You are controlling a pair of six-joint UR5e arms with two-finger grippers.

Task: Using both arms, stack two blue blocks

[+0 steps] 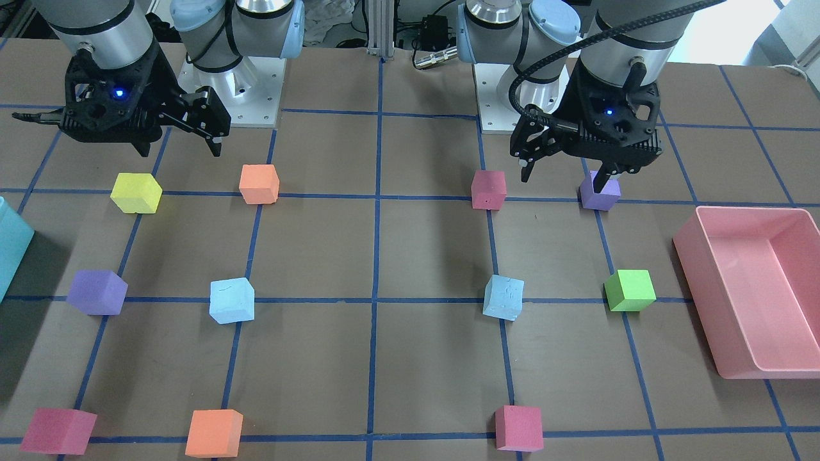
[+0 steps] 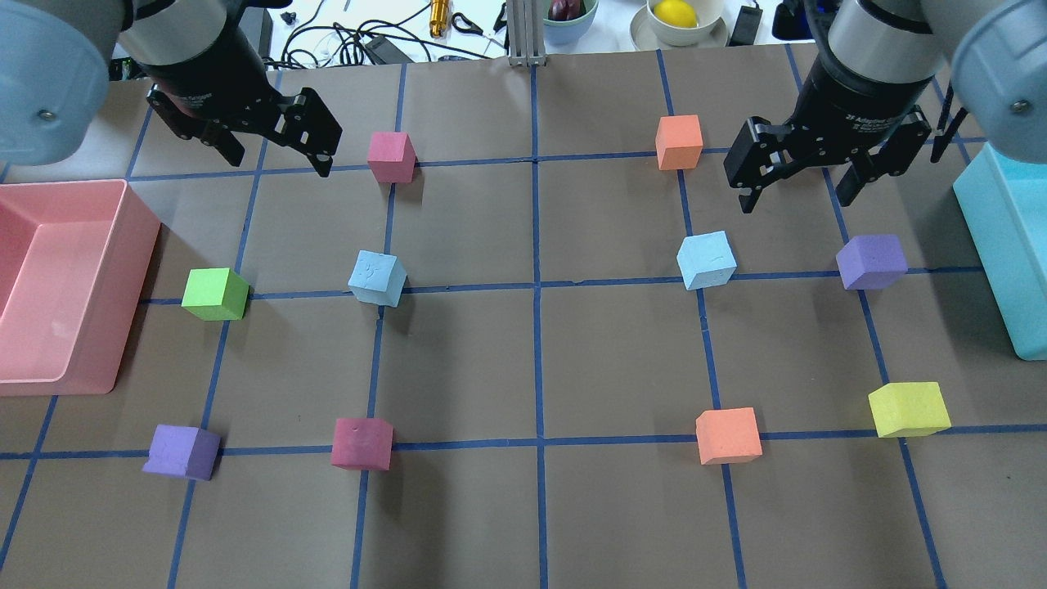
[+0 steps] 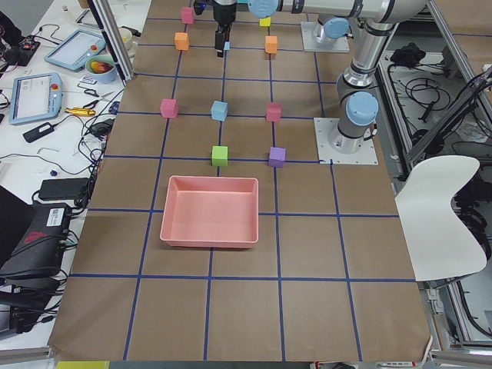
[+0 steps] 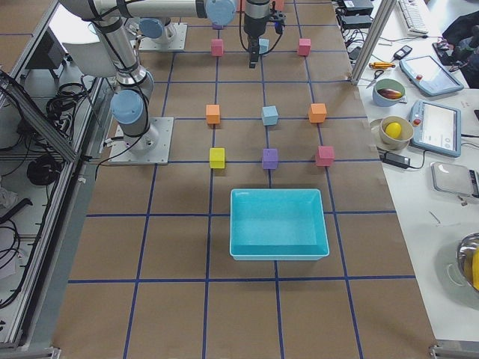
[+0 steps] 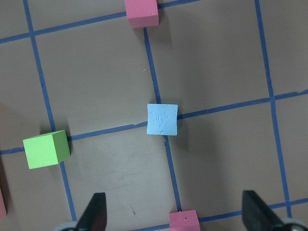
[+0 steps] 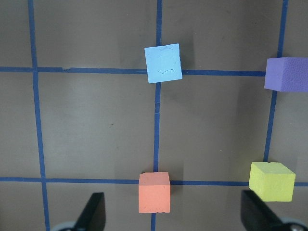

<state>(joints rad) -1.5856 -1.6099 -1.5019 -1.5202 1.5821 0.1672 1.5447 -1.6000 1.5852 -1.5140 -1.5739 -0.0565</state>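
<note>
Two pale blue blocks sit apart on the table. One blue block (image 2: 378,278) is on my left side and also shows in the left wrist view (image 5: 162,119). The other blue block (image 2: 707,260) is on my right side and also shows in the right wrist view (image 6: 163,63). My left gripper (image 2: 278,164) is open and empty, held above the table, farther out than its block. My right gripper (image 2: 793,200) is open and empty, also held above the table, just short of and to the right of its block. In the front-facing view the blocks (image 1: 503,297) (image 1: 232,300) lie nearer the camera than both grippers.
A pink bin (image 2: 139,245) stands at the left edge and a teal bin (image 2: 1006,262) at the right edge. Green (image 2: 214,294), purple (image 2: 872,261), pink (image 2: 391,156), orange (image 2: 679,141) and yellow (image 2: 908,408) cubes sit on grid crossings around the blue blocks.
</note>
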